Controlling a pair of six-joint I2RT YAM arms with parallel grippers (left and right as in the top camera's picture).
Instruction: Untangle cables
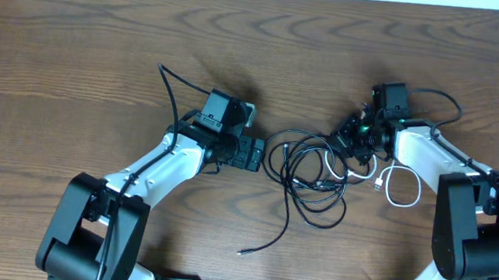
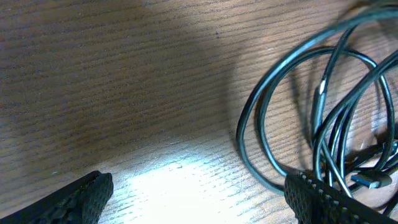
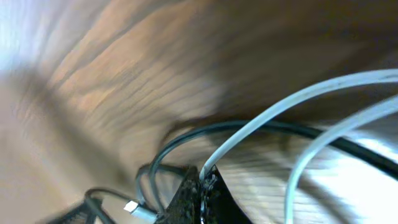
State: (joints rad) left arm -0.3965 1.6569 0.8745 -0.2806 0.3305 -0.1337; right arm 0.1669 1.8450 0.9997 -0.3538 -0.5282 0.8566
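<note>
Progress looks early.

Overhead view: the black cables [image 1: 306, 168] lie as one pile of overlapping loops in the middle of the bench [image 1: 104, 46], with one loose end trailing toward the near edge. The white cable [image 1: 401, 191] curls just right of the pile. Its left part runs into the loops, so nothing is fully separated yet. The left fingers [image 1: 250, 154] sit just left of the pile, and the right fingers [image 1: 351, 142] are at its far right edge.

Left wrist view: the left fingers [image 2: 87, 196] stand wide apart and hold nothing, with bare bench between them. The black cables [image 2: 280, 118] loop to the right, one strand passing beside the right-hand fingertip.

Right wrist view: the right fingers [image 3: 200, 199] are pressed together and seem clamped on the white cable [image 3: 280, 106], which runs straight into their tips. The black cables [image 3: 186, 140] curve beneath it. By my judgement the white cable is the first to be drawn out, and every black cord remains to be parted.
</note>
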